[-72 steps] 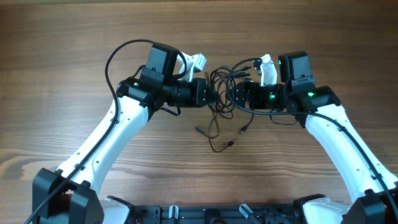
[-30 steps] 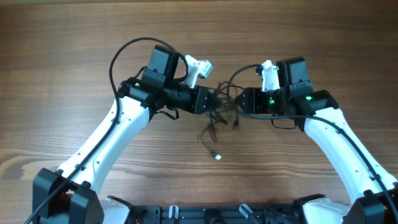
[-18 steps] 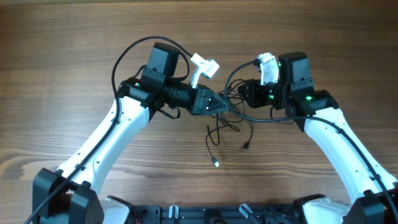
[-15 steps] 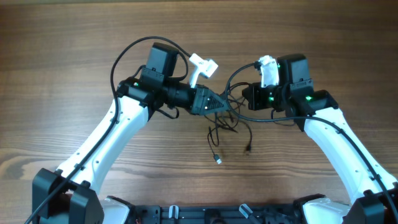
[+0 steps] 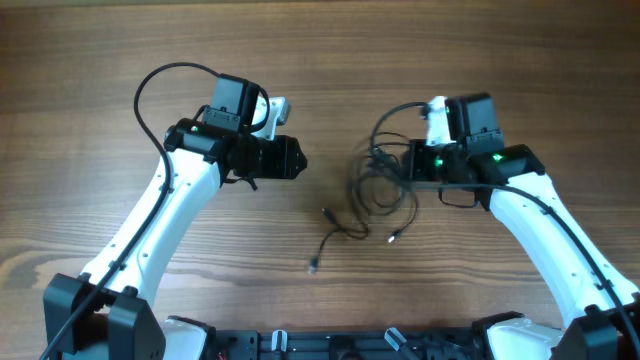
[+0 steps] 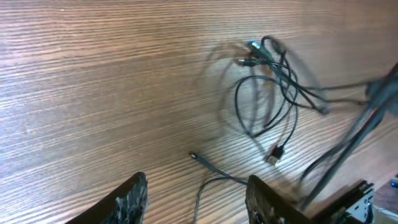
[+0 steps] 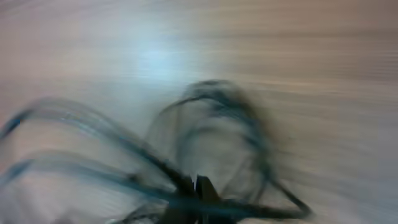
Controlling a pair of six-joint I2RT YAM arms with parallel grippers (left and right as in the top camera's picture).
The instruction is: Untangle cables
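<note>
The cables (image 5: pixel 375 185) are thin black wires in loose loops on the wood table, just left of my right gripper (image 5: pixel 405 165). One free end (image 5: pixel 314 264) trails toward the front, and a small plug (image 5: pixel 392 238) lies nearby. My right gripper (image 7: pixel 199 186) is shut on a few strands of the cables (image 7: pixel 211 118); its wrist view is badly blurred. My left gripper (image 5: pixel 296 158) stands apart, to the left of the tangle. Its fingers (image 6: pixel 134 198) are open with nothing held, and the cables (image 6: pixel 264 93) lie ahead of them.
Thicker black arm cables (image 5: pixel 385 115) arch over the left arm (image 5: pixel 160 85) and the right arm. The arm bases (image 5: pixel 330 345) stand along the table's front edge. Bare wood table (image 5: pixel 100 60) surrounds the tangle.
My left gripper has let go of the cables and drawn back to the left. The tangle is now held only by my shut right gripper, with one end stretched out toward the front left.
</note>
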